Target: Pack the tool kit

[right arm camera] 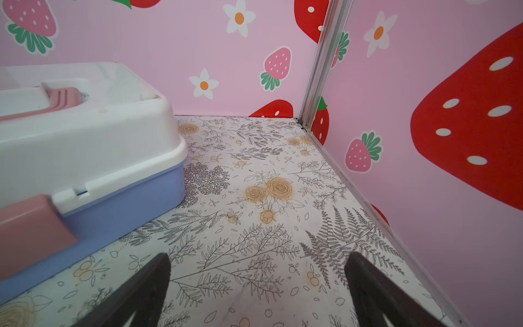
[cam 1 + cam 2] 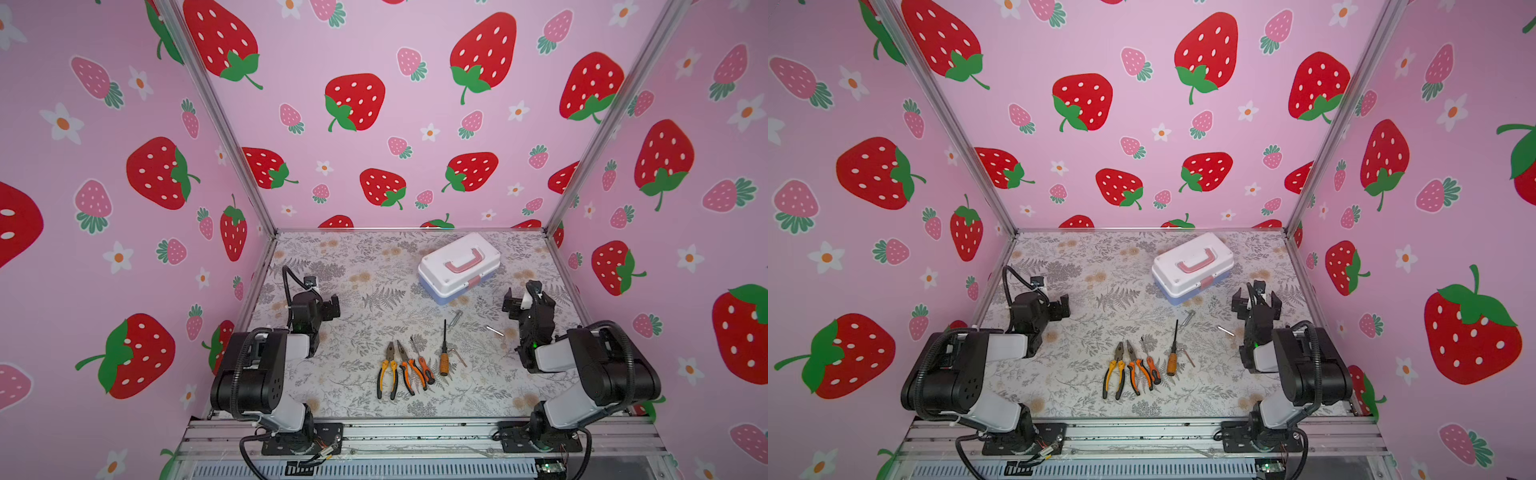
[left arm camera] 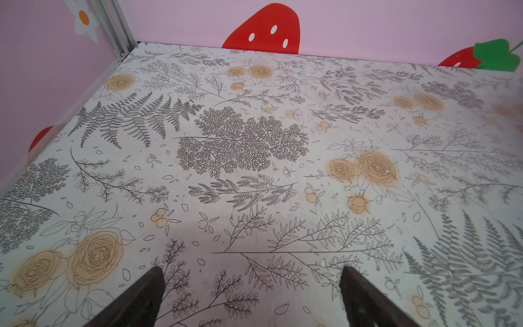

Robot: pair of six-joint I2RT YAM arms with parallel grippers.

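The tool kit box point(image 2: 459, 266) point(image 2: 1192, 266) stands closed at the back right of the floral table, white lid down, with its pink handle on top and its pink latch facing forward. Near the front lie yellow-handled pliers point(image 2: 387, 372), orange-handled pliers point(image 2: 409, 370), a small screwdriver point(image 2: 424, 361), an orange-handled screwdriver point(image 2: 444, 353) and a hex key point(image 2: 459, 355). My left gripper point(image 2: 330, 309) point(image 3: 252, 271) hovers open and empty at the left. My right gripper point(image 2: 517, 300) point(image 1: 259, 257) is open and empty just right of the box point(image 1: 85, 147).
A small clear-grey item and a straight silver rod lie between the box and the row of tools. Strawberry-print walls point(image 2: 374, 124) close the table on three sides. An aluminium rail point(image 2: 415, 432) carrying both arm bases runs along the front edge.
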